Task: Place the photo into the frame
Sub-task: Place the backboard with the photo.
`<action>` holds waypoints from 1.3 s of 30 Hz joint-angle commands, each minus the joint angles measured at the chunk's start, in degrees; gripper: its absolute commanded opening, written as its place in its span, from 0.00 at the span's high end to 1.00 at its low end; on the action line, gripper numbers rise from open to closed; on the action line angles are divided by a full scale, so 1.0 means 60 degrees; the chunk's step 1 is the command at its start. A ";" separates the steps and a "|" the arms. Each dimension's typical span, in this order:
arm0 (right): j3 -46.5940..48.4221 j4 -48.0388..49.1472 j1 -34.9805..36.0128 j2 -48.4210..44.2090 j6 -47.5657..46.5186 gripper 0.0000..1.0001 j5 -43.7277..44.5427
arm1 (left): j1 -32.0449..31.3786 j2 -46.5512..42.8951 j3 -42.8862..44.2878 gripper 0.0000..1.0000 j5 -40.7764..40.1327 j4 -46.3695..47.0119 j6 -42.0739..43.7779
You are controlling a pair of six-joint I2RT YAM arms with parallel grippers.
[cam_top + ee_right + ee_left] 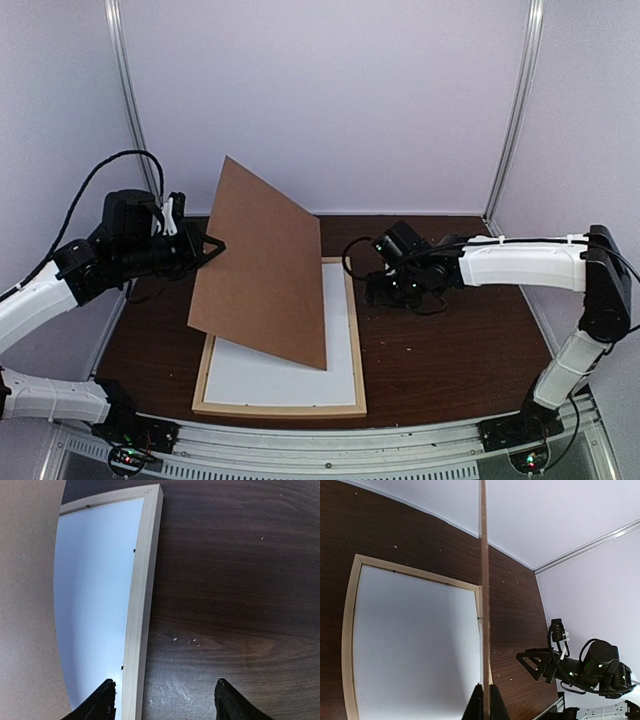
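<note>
Left hand [210, 245] pinches the board [265, 265] by 1 edge, tilted over the frame [280, 410]. If it slips, it could knock askew the photo [260, 385] (white back up) lying inside. Right hand [165, 696] is spread and empty beside the frame.

Bright, soft light fills the scene, with only faint shadows. The wrist views bend the frame [349, 630] into curves near the edges.
</note>
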 commanded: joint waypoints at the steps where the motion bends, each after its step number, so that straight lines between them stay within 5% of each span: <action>1: -0.0367 -0.0239 -0.0440 -0.0521 -0.0387 0.32 0.0316 | 0.0024 -0.0459 -0.0524 1.00 -0.0178 0.2544 -0.1445; 11: -0.1286 0.0136 -0.0750 -0.0671 -0.0339 0.31 0.0108 | 0.0033 -0.0076 -0.1181 1.00 0.0527 0.3163 -0.2493; 39: -0.1997 0.0497 -0.0956 -0.0698 -0.0360 0.30 -0.0002 | 0.0229 0.0621 -0.1044 1.00 0.1501 0.2380 -0.1860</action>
